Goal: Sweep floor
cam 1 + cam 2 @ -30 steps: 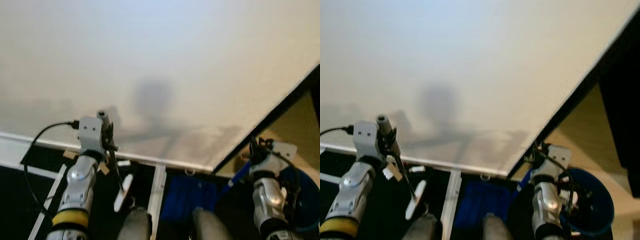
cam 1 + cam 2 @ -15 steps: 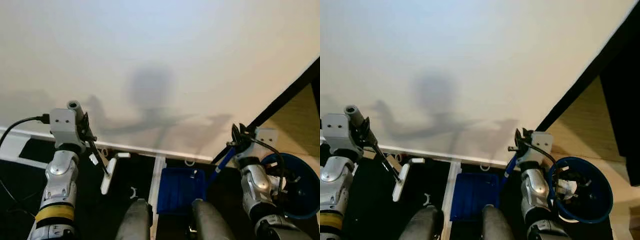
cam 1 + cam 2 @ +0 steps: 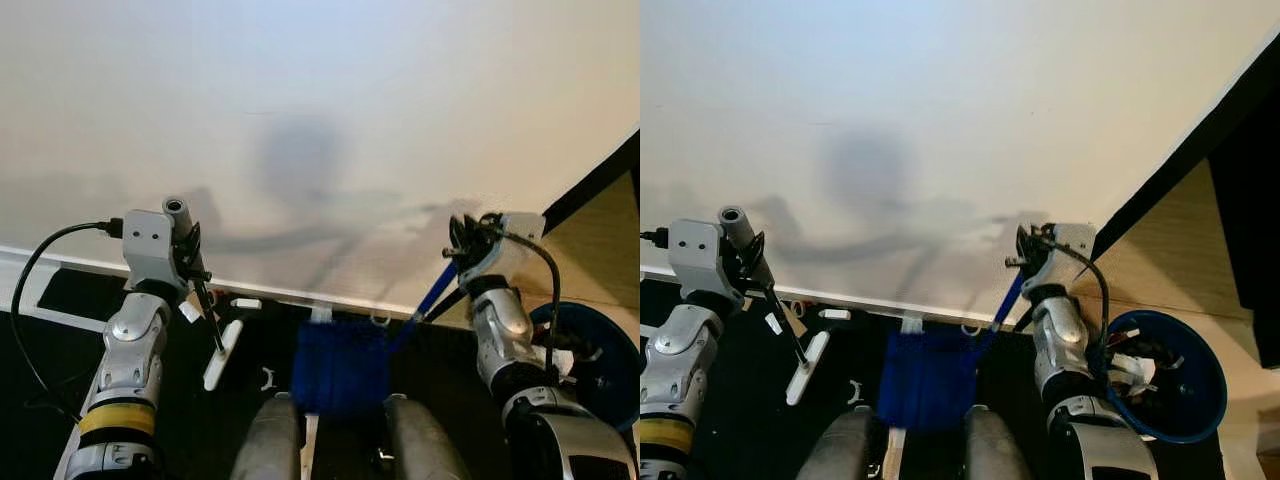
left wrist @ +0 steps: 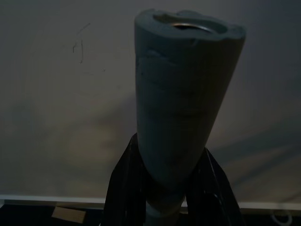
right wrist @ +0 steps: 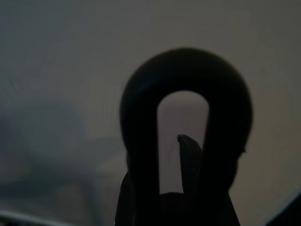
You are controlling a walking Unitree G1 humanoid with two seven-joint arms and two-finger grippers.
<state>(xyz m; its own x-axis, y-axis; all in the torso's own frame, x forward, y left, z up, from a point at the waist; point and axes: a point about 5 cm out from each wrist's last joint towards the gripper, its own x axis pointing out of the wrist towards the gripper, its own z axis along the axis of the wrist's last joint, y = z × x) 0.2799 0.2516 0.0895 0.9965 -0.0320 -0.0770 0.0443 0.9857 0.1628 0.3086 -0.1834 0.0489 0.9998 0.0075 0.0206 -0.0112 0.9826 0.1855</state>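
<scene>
Grey foam broom handle (image 4: 188, 94) sits clamped in our left gripper (image 3: 195, 285) against the white wall (image 3: 330, 100); rightward, our right gripper (image 3: 462, 250) clasps the blue dustpan (image 3: 340, 365) by its handle below that wall.

The dustpan (image 3: 338, 366) is bright blue, with a blue handle. The bucket (image 3: 1185, 385) is blue too. The wall (image 3: 330, 120) is creamy white. The floor (image 3: 40, 380) is black with white lines. The brush (image 3: 221, 355) is white on a black stick.
</scene>
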